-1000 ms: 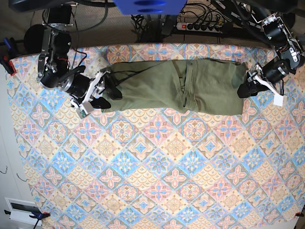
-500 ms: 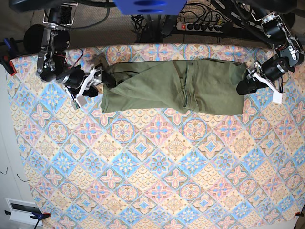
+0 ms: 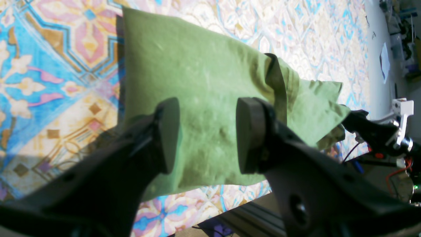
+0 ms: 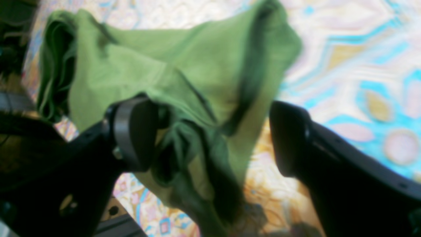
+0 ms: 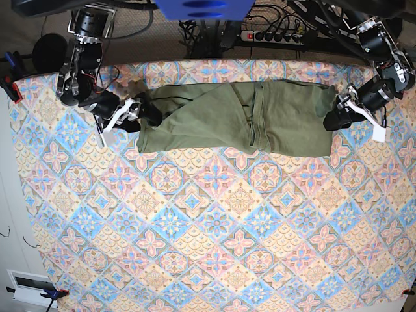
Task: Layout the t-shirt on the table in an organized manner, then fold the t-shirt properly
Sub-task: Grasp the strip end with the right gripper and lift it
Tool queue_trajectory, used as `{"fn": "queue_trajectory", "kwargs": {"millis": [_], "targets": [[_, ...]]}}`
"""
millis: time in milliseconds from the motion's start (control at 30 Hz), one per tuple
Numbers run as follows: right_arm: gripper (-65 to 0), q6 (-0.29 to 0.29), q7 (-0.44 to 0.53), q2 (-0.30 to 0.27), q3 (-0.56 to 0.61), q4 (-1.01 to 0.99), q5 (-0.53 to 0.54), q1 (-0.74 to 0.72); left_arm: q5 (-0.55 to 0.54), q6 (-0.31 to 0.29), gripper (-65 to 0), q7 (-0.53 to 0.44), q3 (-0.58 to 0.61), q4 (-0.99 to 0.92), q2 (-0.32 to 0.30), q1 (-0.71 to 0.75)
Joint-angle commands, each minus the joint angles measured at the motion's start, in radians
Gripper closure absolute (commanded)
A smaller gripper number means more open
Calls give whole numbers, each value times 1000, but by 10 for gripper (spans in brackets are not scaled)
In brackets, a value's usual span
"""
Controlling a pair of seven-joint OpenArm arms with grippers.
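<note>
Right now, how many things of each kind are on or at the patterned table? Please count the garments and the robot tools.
Garments: 1, the olive-green t-shirt, folded into a long band on the table.
Robot tools: 2, the left tool and the right tool, one at each end of the shirt, both open.
Total: 3.
</note>
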State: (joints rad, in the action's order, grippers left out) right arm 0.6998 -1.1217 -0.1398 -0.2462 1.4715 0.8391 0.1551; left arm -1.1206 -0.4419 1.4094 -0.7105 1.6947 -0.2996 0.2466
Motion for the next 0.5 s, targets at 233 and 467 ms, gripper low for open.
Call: {"fn": "queue_trajectory", "kwargs": {"millis": [233, 467], "targets": [[-514, -2, -30, 29, 26, 7, -11, -2, -26, -2, -276, -18, -5, -87, -17, -10], [-507, -2, -22, 47, 97, 7, -13, -2, -26, -2, -276, -38, -5, -86, -19, -8]]}}
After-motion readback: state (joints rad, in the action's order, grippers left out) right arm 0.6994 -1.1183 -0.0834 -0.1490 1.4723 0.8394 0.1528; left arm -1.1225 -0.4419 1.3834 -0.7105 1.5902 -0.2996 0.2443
